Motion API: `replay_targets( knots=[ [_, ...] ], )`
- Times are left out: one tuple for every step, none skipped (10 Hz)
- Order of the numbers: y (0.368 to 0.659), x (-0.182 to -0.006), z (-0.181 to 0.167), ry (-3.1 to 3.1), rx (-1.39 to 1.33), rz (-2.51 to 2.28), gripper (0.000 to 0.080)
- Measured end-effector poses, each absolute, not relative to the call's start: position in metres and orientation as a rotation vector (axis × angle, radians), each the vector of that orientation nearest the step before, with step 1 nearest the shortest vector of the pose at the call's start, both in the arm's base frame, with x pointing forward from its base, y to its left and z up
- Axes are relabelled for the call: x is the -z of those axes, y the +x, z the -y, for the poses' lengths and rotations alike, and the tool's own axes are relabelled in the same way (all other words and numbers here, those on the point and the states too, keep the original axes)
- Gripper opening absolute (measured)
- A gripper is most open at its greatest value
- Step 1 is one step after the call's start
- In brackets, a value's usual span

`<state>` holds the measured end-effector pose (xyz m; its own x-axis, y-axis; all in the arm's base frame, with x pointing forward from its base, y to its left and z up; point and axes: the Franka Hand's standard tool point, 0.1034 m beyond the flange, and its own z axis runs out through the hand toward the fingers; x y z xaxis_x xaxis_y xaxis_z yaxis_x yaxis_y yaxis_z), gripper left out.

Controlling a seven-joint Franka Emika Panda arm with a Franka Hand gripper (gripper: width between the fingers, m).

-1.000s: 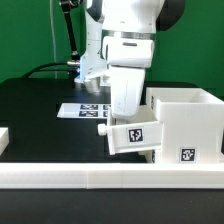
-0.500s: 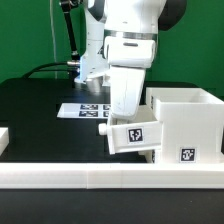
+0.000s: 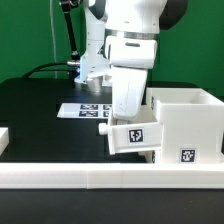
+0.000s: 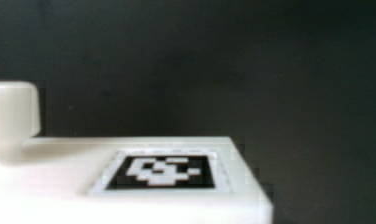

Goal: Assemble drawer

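Observation:
A small white tray (image 3: 130, 136) with a black-and-white tag hangs tilted just under my hand, pressed against the open side of the tall white housing (image 3: 190, 112) on the exterior view's right. My gripper (image 3: 126, 118) reaches down into the tray from above and is shut on its wall; the fingertips are hidden behind the tray. In the wrist view the tray's tagged white face (image 4: 60, 165) fills the lower part of the picture, and no fingers show. The second tray is out of view.
The marker board (image 3: 80, 110) lies flat on the black table behind my arm. A long low white border wall (image 3: 90, 178) runs along the front. The corner of a white part (image 3: 4, 138) shows at the exterior view's left edge.

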<state>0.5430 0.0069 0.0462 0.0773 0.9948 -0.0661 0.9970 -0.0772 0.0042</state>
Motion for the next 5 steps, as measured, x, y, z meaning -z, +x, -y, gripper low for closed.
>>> replay_targets(
  knots=[
    [0.5432, -0.0464, -0.0068, 2.271, 0.078, -2.102, 0.0042],
    [0.5433, -0.0466, -0.0075, 2.263, 0.082, -2.107, 0.0042],
    [0.5436, -0.0464, -0.008, 2.248, 0.084, -2.11, 0.0042],
    [0.5436, -0.0464, -0.0083, 2.246, 0.088, -2.101, 0.0042],
    [0.5426, -0.0462, -0.0094, 2.276, 0.075, -2.063, 0.0042]
  ],
)
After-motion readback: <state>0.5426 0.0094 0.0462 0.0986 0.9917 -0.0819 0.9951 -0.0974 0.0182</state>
